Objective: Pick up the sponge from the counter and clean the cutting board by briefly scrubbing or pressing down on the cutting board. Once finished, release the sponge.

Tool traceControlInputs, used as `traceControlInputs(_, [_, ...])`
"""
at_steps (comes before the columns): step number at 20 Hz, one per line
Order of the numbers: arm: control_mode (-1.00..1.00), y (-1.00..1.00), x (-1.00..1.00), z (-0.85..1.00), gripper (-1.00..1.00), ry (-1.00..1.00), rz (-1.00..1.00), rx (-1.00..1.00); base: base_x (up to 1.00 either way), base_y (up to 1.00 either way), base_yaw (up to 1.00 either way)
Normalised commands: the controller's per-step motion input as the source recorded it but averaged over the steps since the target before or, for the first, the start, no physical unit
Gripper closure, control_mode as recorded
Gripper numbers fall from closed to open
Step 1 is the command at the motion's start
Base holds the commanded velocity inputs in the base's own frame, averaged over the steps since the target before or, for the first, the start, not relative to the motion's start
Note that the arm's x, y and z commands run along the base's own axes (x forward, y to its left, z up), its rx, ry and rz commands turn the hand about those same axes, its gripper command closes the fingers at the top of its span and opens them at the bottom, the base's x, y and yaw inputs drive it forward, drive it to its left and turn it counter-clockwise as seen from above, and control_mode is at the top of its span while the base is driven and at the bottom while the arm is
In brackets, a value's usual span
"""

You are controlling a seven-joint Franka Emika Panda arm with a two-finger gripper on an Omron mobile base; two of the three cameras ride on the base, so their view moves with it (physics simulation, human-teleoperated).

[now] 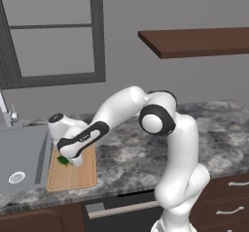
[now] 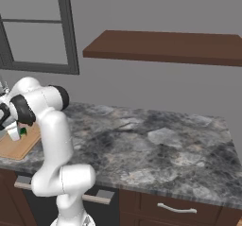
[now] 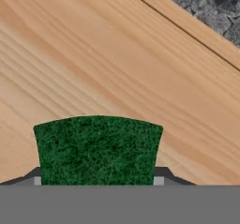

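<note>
The cutting board (image 1: 73, 175) lies on the counter (image 1: 223, 134) just right of the sink. My gripper (image 1: 68, 160) reaches down over the board's far half, shut on the sponge (image 1: 62, 161), whose dark green face shows beneath the hand. From the right base view the sponge (image 2: 23, 132) peeks out beside the gripper (image 2: 16, 134) above the board (image 2: 17, 147). In the hand view the green sponge (image 3: 97, 148) sits between my fingertips (image 3: 158, 180), close over the board's grain (image 3: 117, 68); whether it touches the wood I cannot tell. A corner of counter (image 3: 211, 3) shows beyond the board.
The grey sink (image 1: 19, 153) with its faucet (image 1: 7, 112) borders the board on the left. A dark brown wall shelf (image 1: 194, 41) hangs above the counter's right part, and a window (image 1: 53, 32) is behind the sink. Drawers (image 1: 228, 197) sit below.
</note>
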Motion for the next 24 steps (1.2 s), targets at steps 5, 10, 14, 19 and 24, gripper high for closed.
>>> traceControlInputs(5, [-1.00,0.26,-0.98,-0.22,1.00,0.00,-0.05,0.01,0.00,0.00,0.00])
traceControlInputs(10, [-1.00,0.25,-1.00,-0.14,1.00,0.01,-0.03,0.04,0.00,0.00,0.00])
traceControlInputs(14, [-1.00,0.17,-0.88,-0.17,1.00,0.02,-0.03,0.02,0.00,0.00,0.00])
traceControlInputs(19, [-1.00,0.00,-0.28,-0.01,1.00,0.03,-0.03,0.00,0.00,0.00,0.00])
traceControlInputs(24, [-1.00,-0.38,-0.09,-0.15,1.00,0.05,-0.01,0.00,0.00,0.00,0.00])
